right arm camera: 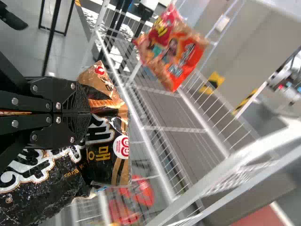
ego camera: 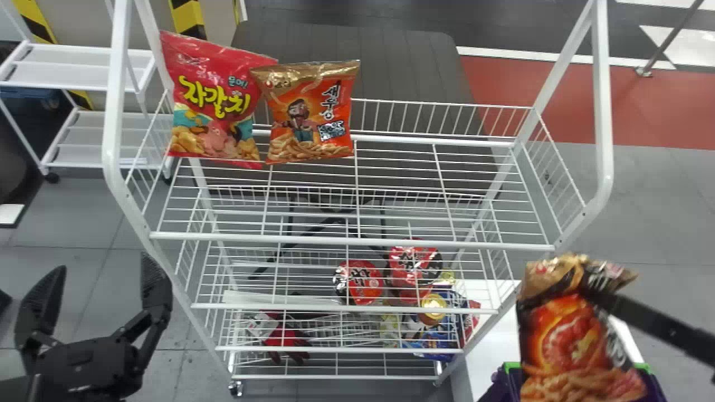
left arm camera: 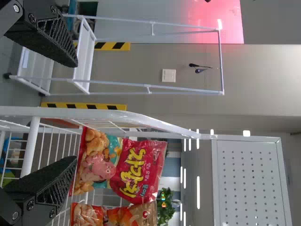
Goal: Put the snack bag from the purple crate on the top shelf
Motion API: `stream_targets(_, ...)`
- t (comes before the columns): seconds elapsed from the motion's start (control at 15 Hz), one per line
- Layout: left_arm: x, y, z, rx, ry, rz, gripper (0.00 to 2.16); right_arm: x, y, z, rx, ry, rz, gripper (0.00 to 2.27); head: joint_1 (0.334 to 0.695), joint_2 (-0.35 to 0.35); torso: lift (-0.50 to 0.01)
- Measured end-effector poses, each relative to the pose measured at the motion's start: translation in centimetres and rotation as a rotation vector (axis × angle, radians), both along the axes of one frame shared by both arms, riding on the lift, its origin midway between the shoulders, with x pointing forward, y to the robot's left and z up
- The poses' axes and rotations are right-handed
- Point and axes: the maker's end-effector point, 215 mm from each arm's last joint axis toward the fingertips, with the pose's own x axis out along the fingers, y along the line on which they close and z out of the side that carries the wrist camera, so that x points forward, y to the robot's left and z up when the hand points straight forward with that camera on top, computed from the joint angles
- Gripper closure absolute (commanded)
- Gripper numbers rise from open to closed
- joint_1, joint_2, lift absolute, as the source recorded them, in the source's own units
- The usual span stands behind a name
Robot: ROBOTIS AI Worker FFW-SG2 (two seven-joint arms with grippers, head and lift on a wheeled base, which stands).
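Snack bag is being gripped near its gold top end by the right tool, fingers being pressed shut on the packaging. It is being held upright outside the right side of the white wire rack, over the purple crate. An orange front with a shrimp picture is being shown to the head view, a black back with white lettering to the right wrist view. The left tool is being held open by the rack's front left side, its two fingers being spread well apart. On the top shelf, a red snack bag and an orange snack bag are being displayed upright at the left end, edges overlapping. Lower down, two red-and-black round packages are being carried side by side by the rack.
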Motion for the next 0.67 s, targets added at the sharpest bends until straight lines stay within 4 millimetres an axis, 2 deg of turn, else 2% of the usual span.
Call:
stream_targets(0.13, -0.1, -0.2, 0.2, 0.002, -0.001, -0.004, 0.12, 1.5, 0.3, 2.9, -0.056, -0.074, -0.011, 2.14, 0.695, -0.064, 0.000)
stream_targets(0.27, -0.2, -0.5, 0.1, 0.006, 0.001, -0.010, 0.12, 2.0, 1.7, 4.2, -0.051, -0.109, 0.014, 2.14, 0.695, -0.049, 0.000)
stream_targets(0.67, -0.4, -1.8, -0.2, 0.009, 0.012, -0.032, 0.12, 2.8, 6.0, 4.6, 0.029, -0.129, 0.099, 2.14, 0.695, 0.003, 0.000)
